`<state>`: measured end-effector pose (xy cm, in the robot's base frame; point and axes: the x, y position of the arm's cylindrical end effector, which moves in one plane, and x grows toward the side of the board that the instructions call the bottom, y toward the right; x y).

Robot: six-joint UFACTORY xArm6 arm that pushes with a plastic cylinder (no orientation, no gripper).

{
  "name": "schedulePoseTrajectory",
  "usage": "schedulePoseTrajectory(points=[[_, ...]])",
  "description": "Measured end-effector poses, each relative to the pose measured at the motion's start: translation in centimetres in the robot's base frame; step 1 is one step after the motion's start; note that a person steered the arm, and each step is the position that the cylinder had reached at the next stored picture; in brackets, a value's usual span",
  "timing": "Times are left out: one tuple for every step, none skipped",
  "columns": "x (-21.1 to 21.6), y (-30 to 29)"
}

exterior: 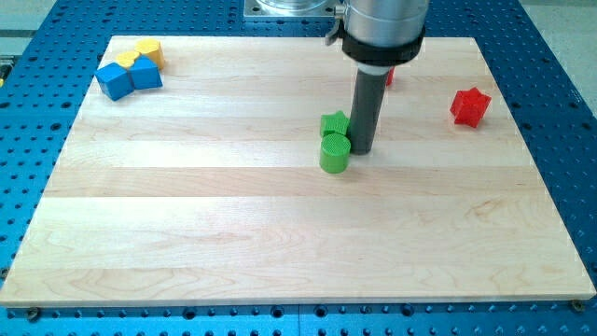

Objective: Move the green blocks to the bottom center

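A green cylinder (334, 154) stands near the board's middle, a little above centre. A second green block (334, 124), shape unclear, sits directly above it and touches it. My tip (362, 149) rests on the board just to the right of both green blocks, close against them.
The wooden board (280, 243) lies on a blue perforated table. Two blue blocks (128, 77) and yellow blocks (147, 51) cluster at the top left. A red star-shaped block (469, 106) sits at the top right. Another red block (389, 77) shows partly behind the rod.
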<state>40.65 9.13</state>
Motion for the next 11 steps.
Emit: schedulePoseTrajectory(points=[[-5.0, -2.0], [-0.1, -4.1], [5.8, -2.6], [6.2, -2.8], [8.2, -7.7], [7.3, -9.7], [2.2, -11.7], [5.4, -13.6], [9.4, -10.9], [5.1, -8.6], [5.4, -1.5]])
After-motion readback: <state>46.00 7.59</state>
